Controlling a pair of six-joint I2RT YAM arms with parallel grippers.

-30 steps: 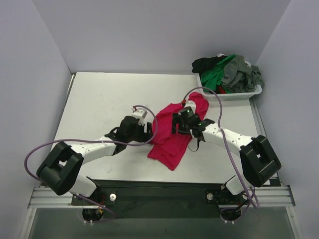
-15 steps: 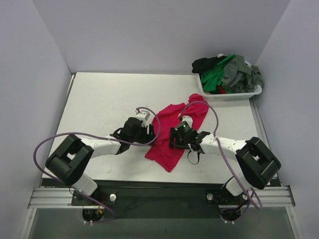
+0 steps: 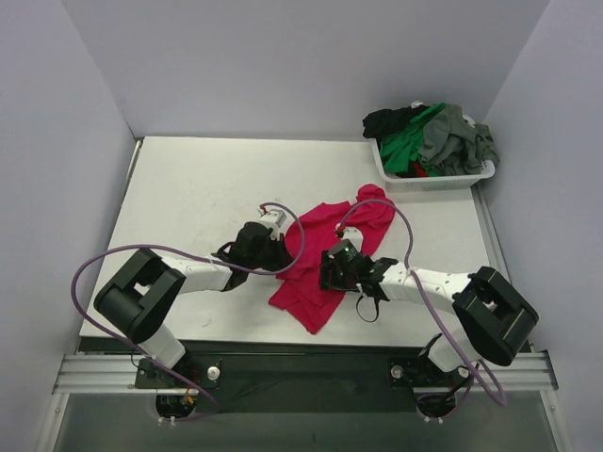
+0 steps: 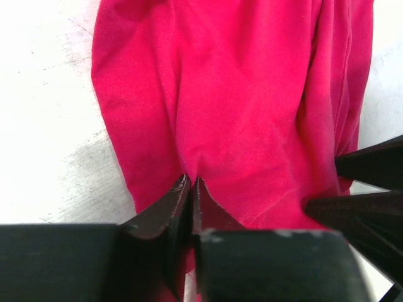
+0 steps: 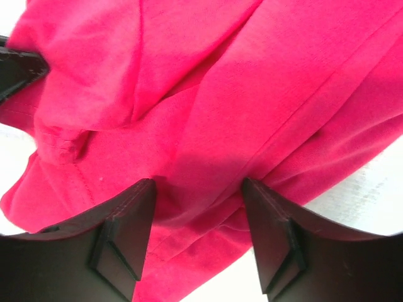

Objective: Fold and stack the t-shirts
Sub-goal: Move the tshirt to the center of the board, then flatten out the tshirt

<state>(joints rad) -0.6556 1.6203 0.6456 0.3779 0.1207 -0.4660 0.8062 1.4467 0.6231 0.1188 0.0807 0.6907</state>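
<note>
We look down over the table [image 3: 188, 198] from high beyond its 6 o'clock edge, facing 12. Wrist cameras sit tight on the crimson-red t-shirt [image 3: 311, 254] — behind the left gripper [image 4: 191, 182] facing about 2 o'clock, behind the right gripper [image 5: 198, 185] about 10 — cloth all three views share.

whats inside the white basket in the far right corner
A heap rising above the white basket rim: black t-shirt at left, green t-shirt in the middle, grey t-shirt at right, a red scrap low down. Whatever lies beneath them is covered.
</note>
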